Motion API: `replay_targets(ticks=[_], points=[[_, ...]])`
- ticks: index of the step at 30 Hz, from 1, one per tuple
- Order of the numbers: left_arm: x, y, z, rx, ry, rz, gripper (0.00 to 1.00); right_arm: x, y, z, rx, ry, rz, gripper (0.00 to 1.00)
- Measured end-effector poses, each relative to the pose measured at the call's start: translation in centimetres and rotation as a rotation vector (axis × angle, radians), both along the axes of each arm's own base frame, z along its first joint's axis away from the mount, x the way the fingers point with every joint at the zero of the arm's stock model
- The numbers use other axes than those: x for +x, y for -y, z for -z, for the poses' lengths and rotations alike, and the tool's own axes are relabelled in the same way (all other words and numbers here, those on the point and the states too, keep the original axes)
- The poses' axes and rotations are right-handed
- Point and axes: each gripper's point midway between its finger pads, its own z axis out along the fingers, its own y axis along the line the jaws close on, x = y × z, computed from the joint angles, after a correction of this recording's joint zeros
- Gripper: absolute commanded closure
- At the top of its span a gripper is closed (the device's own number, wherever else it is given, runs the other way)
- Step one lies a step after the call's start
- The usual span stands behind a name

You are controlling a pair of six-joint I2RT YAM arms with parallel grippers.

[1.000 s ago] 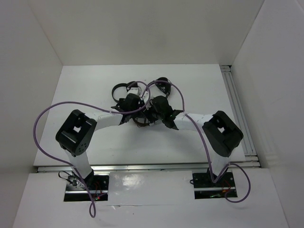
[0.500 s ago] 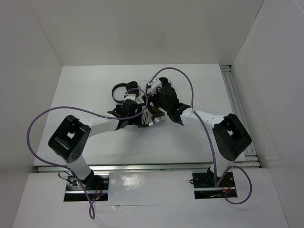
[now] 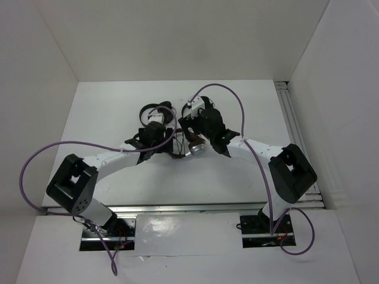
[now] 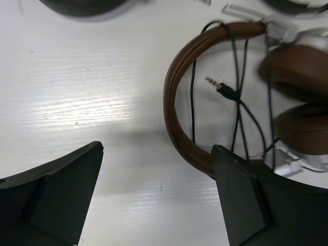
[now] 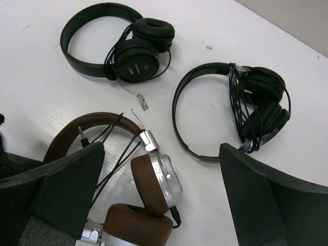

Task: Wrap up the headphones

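Right wrist view placed the brown-banded over-ear headphones, with padded brown cups and shiny silver shells, at six to seven o'clock on the white tabletop. Their thin black cable ran in several strands across the headband arc. Its metal jack plug lay loose inside that arc, at about one o'clock in the left wrist view.

I judged the headband springy yet firm enough to pinch, the pads soft and the polished shells slippery. The cable looked light, limp and apt to slide off. The plug end, or a strand close to it, seemed the best place to take hold, with the band steadied by the other arm.

The left gripper hung spread wide and empty, one finger over the band at five o'clock. The right gripper likewise stood parted, gripping nothing. Two all-black headphones lay beyond, one at eleven o'clock, the other at two.
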Motion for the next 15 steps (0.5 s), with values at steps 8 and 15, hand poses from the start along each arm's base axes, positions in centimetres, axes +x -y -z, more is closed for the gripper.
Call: replay_targets(ticks=[8, 15], points=[[0.2, -1.1, -7.6, -0.066, 0.159, -0.059, 0.00, -0.6, 0.3, -2.6, 0.063, 0.021, 0.011, 0.00], [-2.6, -2.9, -12.3, -0.137, 0.203, -0.131, 0.00, -2.1, 1.4, -4.8, 0.118, -0.058, 0.086, 0.00]])
